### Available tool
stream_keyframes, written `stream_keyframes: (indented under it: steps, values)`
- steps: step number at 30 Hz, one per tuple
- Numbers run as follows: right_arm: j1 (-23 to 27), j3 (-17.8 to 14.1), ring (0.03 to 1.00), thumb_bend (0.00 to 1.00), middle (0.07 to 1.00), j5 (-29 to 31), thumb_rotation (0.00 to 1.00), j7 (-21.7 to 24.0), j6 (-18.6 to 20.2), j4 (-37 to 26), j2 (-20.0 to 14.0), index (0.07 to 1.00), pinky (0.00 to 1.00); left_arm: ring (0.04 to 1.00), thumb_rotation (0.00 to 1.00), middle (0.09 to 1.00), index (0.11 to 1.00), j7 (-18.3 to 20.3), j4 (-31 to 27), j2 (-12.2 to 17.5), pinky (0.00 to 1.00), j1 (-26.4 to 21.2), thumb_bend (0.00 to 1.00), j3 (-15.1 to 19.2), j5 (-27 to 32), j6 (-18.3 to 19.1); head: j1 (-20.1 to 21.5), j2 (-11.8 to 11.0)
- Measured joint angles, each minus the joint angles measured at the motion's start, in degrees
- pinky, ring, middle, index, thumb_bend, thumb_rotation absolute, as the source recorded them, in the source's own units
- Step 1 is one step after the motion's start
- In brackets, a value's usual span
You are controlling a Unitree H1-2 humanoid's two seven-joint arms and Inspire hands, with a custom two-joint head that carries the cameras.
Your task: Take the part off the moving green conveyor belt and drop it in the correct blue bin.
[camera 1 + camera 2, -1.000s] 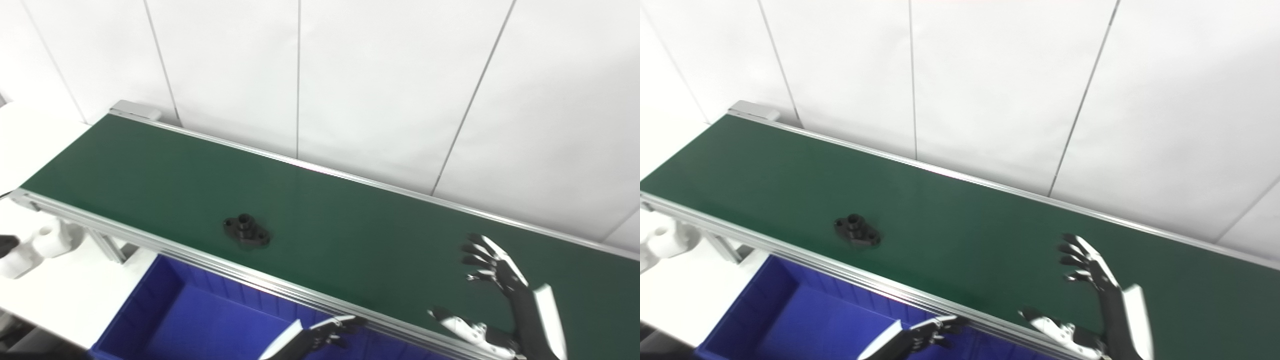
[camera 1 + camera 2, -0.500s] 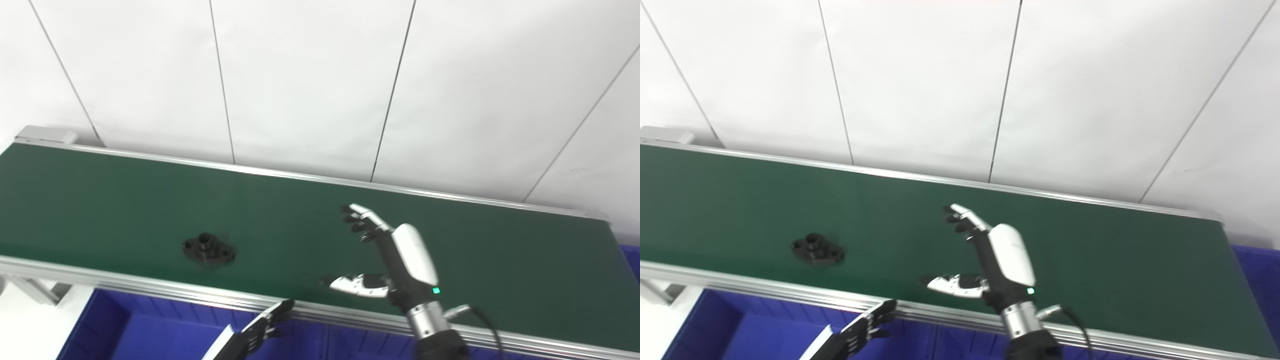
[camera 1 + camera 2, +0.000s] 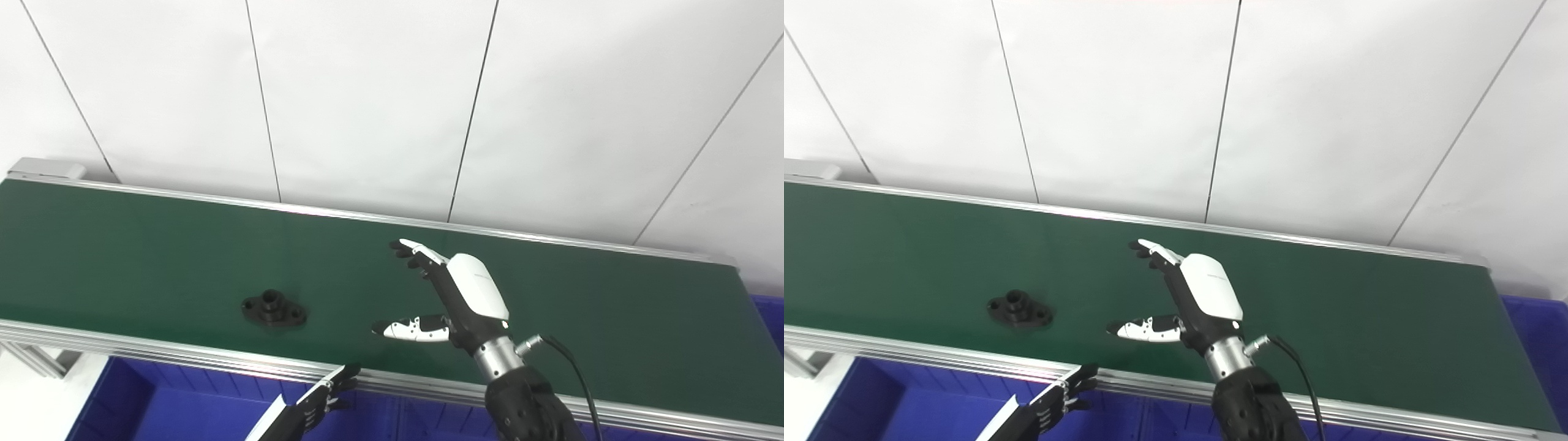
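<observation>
Right robot hand spread wide, empty; black, rigid-looking flanged metal part lies to its left — likely heavy; pinch the raised hub.

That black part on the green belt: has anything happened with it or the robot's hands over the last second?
The head cameras swung right, so most of the shift is only the view. The black flanged part now lies nearer the right hand, which stays open above the green conveyor belt, not touching it. The left hand still waits empty below the belt's front rail, over the blue bin. Nothing has been grasped.
</observation>
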State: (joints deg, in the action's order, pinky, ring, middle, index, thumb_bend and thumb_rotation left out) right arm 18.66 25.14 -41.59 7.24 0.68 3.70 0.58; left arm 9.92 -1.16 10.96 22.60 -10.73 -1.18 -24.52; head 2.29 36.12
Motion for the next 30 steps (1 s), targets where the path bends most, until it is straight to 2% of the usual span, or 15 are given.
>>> stream_keyframes:
  steps: [8,11,19,27,30]
  values:
    - [2.6,0.9,0.756,0.77,0.796,-0.4,0.34,1.2,2.3,4.1,1.3,0.844,0.68,0.887,0.29,0.923,0.899,3.5,0.0,-0.4,0.79,0.0,0.59,0.7,4.8,0.0,-0.5,0.4]
    - [4.5,2.0,0.756,0.76,0.801,-0.5,0.34,1.3,2.7,6.7,1.5,0.845,0.67,0.883,0.29,0.917,0.893,4.8,0.0,-1.4,0.79,0.4,0.59,1.8,6.1,-0.1,-0.6,0.6]
    - [8.3,4.0,0.768,0.77,0.814,-1.4,0.30,0.0,2.7,13.5,2.6,0.843,0.66,0.890,0.29,0.917,0.889,7.8,-0.1,-3.3,0.81,2.0,0.58,4.4,6.7,-0.1,-1.2,1.1]
    - [9.7,5.9,0.789,0.76,0.835,-1.7,0.33,-0.9,2.7,19.4,3.9,0.855,0.68,0.858,0.37,0.883,0.853,9.7,-0.1,-4.2,0.79,1.9,0.63,6.2,5.8,-0.1,-2.4,1.9]
    - [10.7,7.4,0.785,0.79,0.830,-2.4,0.29,-0.8,2.7,21.2,3.9,0.847,0.67,0.859,0.38,0.881,0.846,10.0,-0.1,-4.3,0.80,1.9,0.65,6.2,5.8,-0.1,-2.7,2.1]
